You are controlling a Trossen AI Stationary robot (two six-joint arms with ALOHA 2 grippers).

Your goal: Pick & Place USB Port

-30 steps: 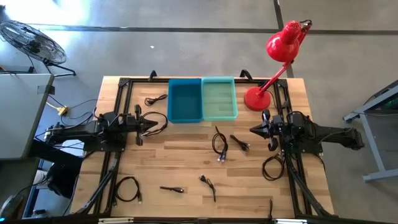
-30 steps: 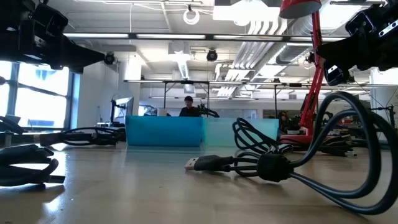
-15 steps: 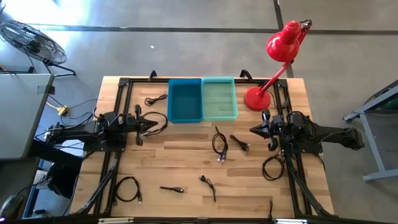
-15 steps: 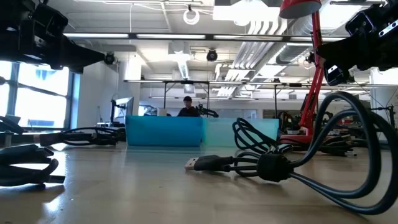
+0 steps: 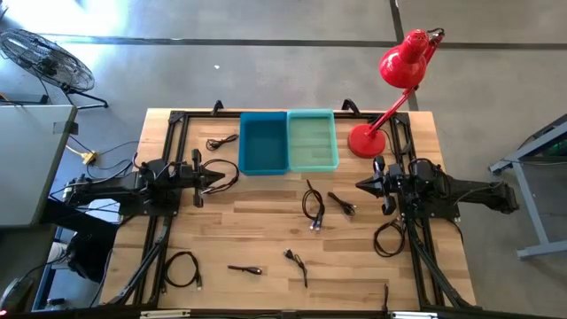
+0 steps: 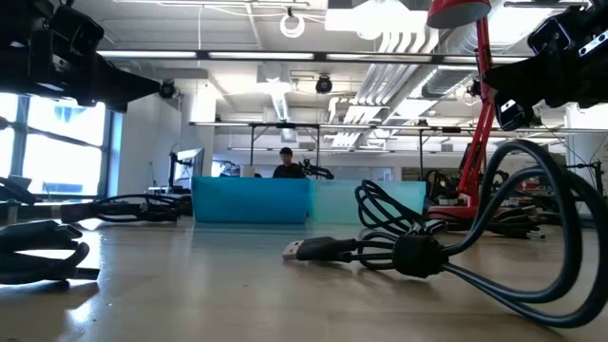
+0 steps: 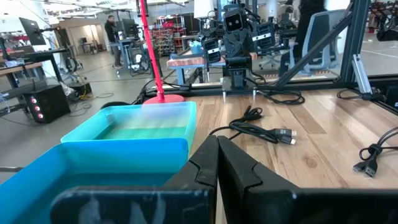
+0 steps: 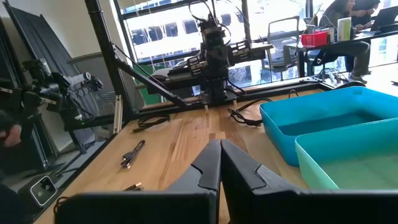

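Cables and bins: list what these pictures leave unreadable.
- Connector types: the cables in the high view are too small to tell.
- Bin contents: in the low view the blue bin wall hides its inside.
- Cable at the table's near edge: cut off by the high view's bottom edge.

Cable point(image 6: 494, 237) loop cut off at low view's right edge.

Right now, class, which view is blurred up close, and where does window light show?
Low view: the nearest black cable looms soft and oversized, while the USB plug is fairly sharp. Right wrist view: bright windows behind the far arm. High view: evenly lit table, only faint shadows.
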